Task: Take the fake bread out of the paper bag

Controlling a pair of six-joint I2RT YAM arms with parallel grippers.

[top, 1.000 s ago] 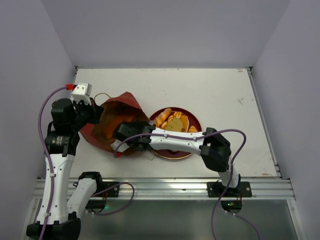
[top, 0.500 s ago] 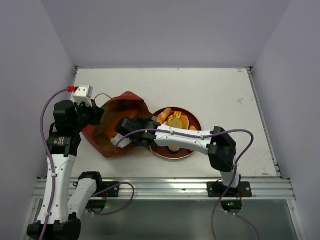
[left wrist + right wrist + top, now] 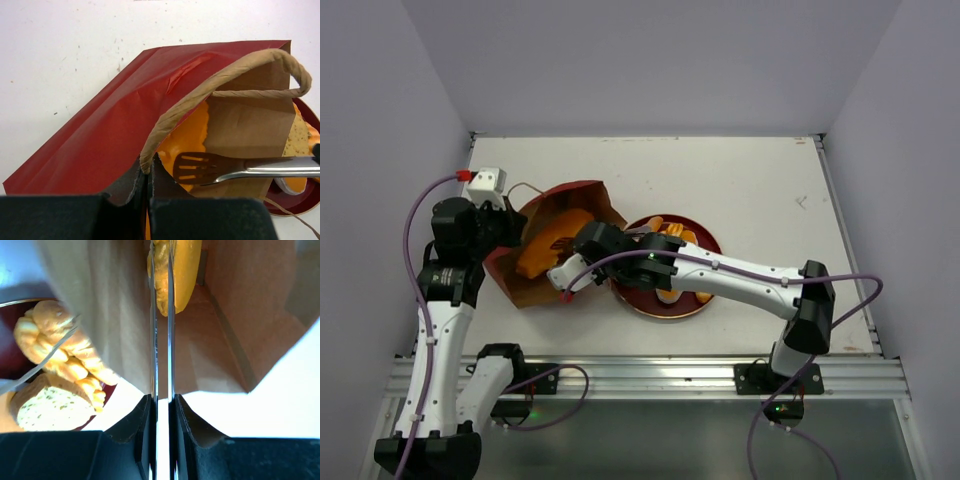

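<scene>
The paper bag point(image 3: 570, 195) lies on its side at the left, dark red outside, brown inside, its mouth toward the plate. My left gripper point(image 3: 510, 230) is shut on the bag's cord handle point(image 3: 225, 75) at the rim and holds the mouth open. My right gripper point(image 3: 585, 245) is shut on metal tongs point(image 3: 200, 167) that reach into the bag. In the right wrist view the tong blades point(image 3: 161, 340) close on a flat orange bread point(image 3: 180, 270) inside the bag point(image 3: 225, 315). That bread also shows in the top view point(image 3: 545, 250).
A round dark-red plate point(image 3: 665, 305) stands just right of the bag and holds several breads point(image 3: 670, 240), among them a twisted stick point(image 3: 60, 345) and a tan slice point(image 3: 47, 407). The right arm crosses over the plate. White tabletop point(image 3: 770, 190) lies beyond.
The bag's mouth has been lifted and turned up and to the right. The right gripper with the tongs has moved up and right, and the arm's elbow has swung right. The orange bread now shows.
</scene>
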